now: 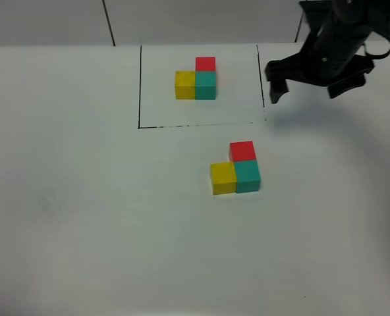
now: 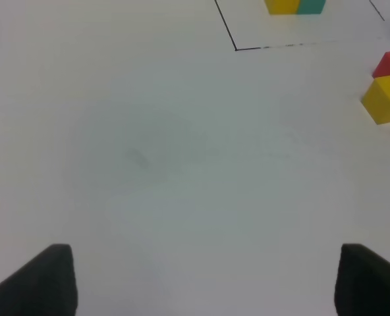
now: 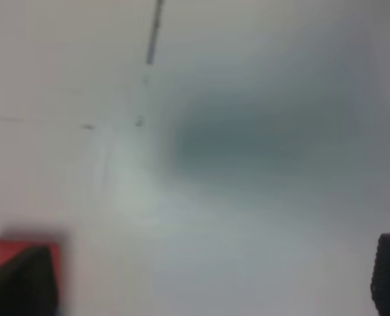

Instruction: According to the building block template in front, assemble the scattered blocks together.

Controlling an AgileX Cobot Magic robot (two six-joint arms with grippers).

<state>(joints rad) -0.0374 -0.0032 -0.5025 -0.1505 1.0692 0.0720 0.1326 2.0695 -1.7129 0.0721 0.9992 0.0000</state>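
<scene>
My right pincer [image 1: 311,81] hangs wide open and empty at upper right; the left pincer [image 2: 201,280] gapes empty too. The scattered blocks [image 1: 236,168], mid-frame, look light, rigid and matte, so I'd pinch opposite flat faces squarely.

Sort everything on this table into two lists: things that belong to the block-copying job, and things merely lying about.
Belongs to the job:
- building block template inside the black outline
- assembled yellow block, teal block, red block
- right gripper, open and empty

Lying about:
- nothing else visible on the white table
</scene>
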